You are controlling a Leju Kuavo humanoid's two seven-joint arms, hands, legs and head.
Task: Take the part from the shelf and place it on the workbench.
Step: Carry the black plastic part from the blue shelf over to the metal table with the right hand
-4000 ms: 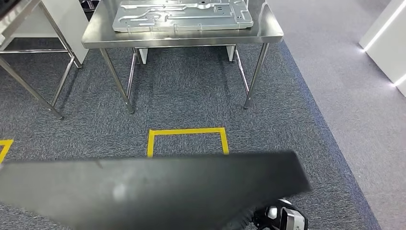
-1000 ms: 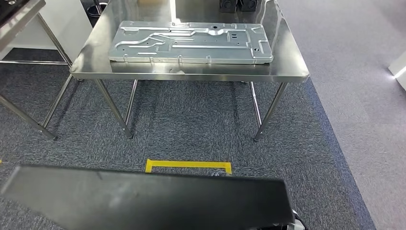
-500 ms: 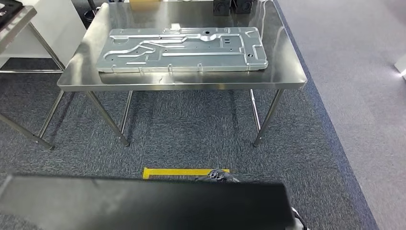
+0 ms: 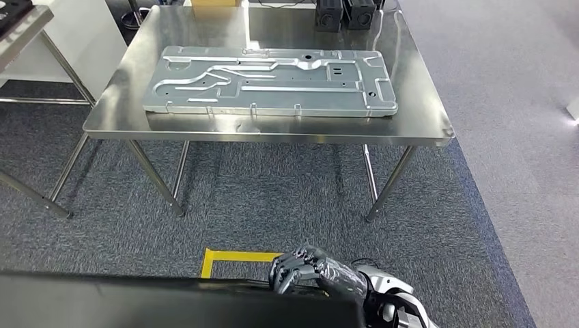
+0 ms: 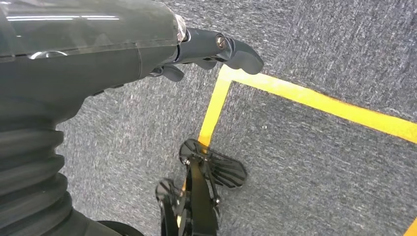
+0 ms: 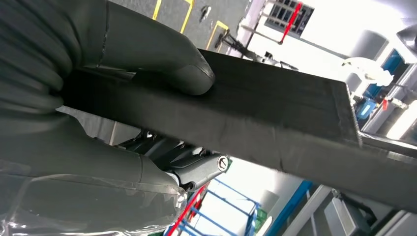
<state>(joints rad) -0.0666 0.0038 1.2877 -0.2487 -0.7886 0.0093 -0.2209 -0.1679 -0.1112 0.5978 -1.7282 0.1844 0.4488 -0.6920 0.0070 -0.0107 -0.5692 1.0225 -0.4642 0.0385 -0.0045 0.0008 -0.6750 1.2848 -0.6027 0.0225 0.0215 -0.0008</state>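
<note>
A large flat black panel lies across the bottom of the head view, and its dark edge crosses the right wrist view. My right hand grips the panel's near right edge. In the right wrist view that hand has its thumb pressed on one face and its fingers under the other. My left hand hangs over the carpet with its fingers stretched out and nothing in them. The steel workbench stands ahead, beyond a strip of carpet.
A big stamped silver metal plate lies on the workbench. Two black boxes and a yellow object sit at its far edge. Another steel table stands at the left. Yellow floor tape marks a square just ahead.
The camera has moved closer to the workbench, which now lies lower and larger in the picture. The black panel sits lower in view, and my right hand's fingers now show over its edge.
</note>
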